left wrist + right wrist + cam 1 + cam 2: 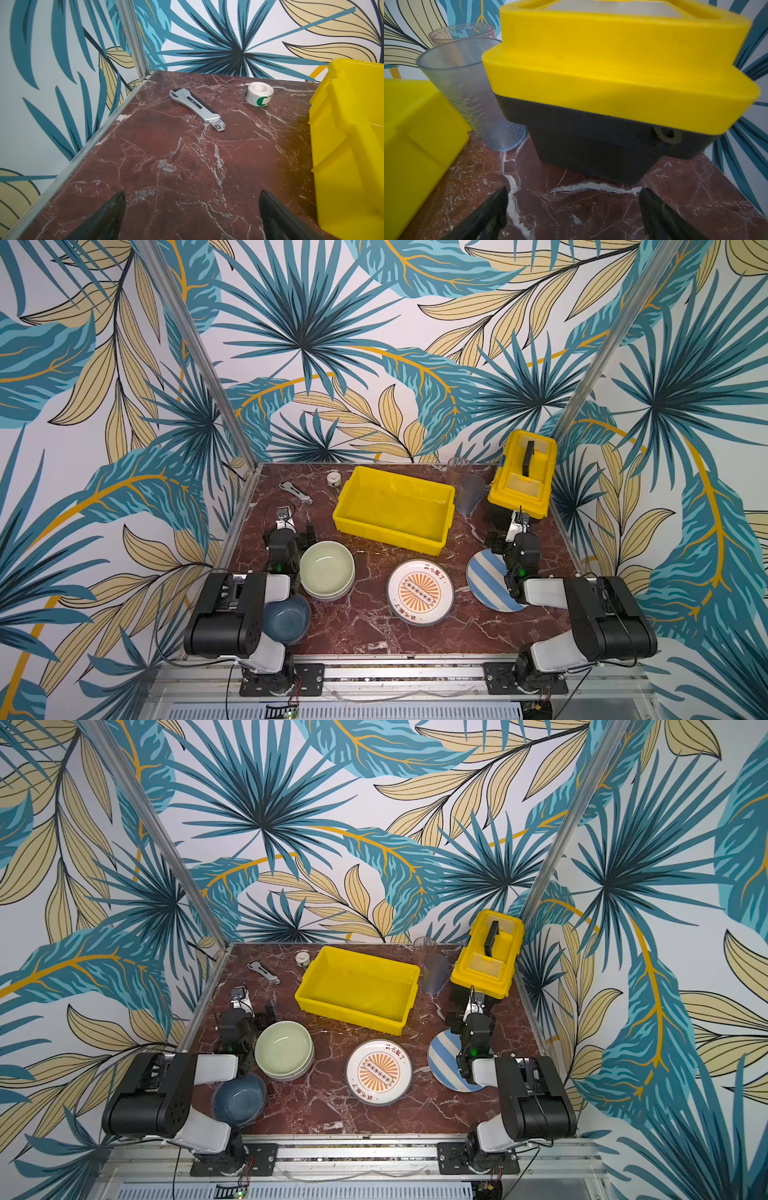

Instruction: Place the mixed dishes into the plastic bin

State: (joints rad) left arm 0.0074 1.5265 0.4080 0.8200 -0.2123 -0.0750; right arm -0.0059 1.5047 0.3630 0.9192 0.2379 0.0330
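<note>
Plainly, nothing sits in the plastic bin [386,537] - its yellow floor is bare in both top views, just below centre frame on the marble worktop [365,626].

All the dishes lie outside it. A pale green bowl [327,568] tops a short stack at lower left of centre; how many bowls are under it I cannot tell. A blue bowl [286,620] is half hidden by the left arm below that. The printed plate [419,592] lies flat at lower centre and the striped plate [484,578] to its right. The front tumbler [469,494] and rear tumbler [458,466] stand upright between the bin and the toolbox [521,472].

The plates look stiff, glossy and probably breakable. Lying flat, they offer only the raised rim, so a finger would have to slip under the lip. The bowls should take a grip across the wall, one finger inside. The tumblers seem light and easily tipped - best held around the middle.

The left pincer [192,209] is spread wide and empty, facing a utility knife [196,108] and a tape roll [258,93]. The right pincer [574,205] is likewise released, holding nothing.
</note>
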